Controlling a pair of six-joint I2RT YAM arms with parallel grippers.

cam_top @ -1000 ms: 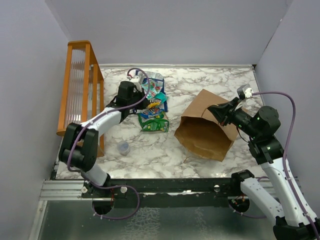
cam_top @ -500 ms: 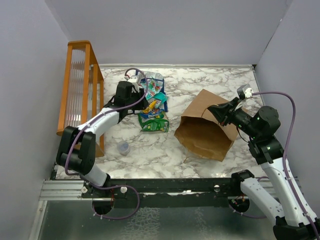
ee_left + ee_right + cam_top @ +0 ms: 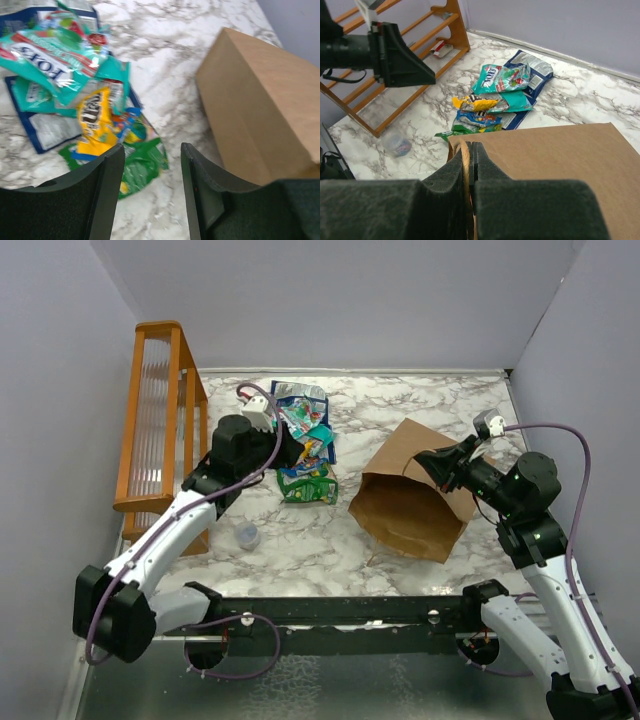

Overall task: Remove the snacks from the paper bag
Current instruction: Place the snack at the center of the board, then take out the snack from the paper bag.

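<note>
The snacks [image 3: 306, 448] lie in a heap on the marble table left of the paper bag [image 3: 412, 502]: teal-green [image 3: 45, 55], orange-yellow [image 3: 95, 120], green [image 3: 142, 162] and dark blue [image 3: 42, 132] packets. They also show in the right wrist view [image 3: 496, 95]. My left gripper [image 3: 288, 452] is open and empty, just left of the heap and above it [image 3: 151, 150]. The brown bag [image 3: 555, 165] lies on its side, mouth toward the near edge. My right gripper [image 3: 428, 462] is shut on the bag's twisted handle [image 3: 465, 160] at its upper rim. The bag's inside is hidden.
An orange wooden rack [image 3: 160, 410] stands along the left wall and shows in the right wrist view [image 3: 420, 45]. A small clear round cap [image 3: 246, 535] lies near the front left, also seen by the right wrist [image 3: 397, 145]. Walls close off the back and sides.
My left arm has swung its elbow toward the near left and drawn the open gripper back a little from the snack heap. The right arm and the bag have not moved.
</note>
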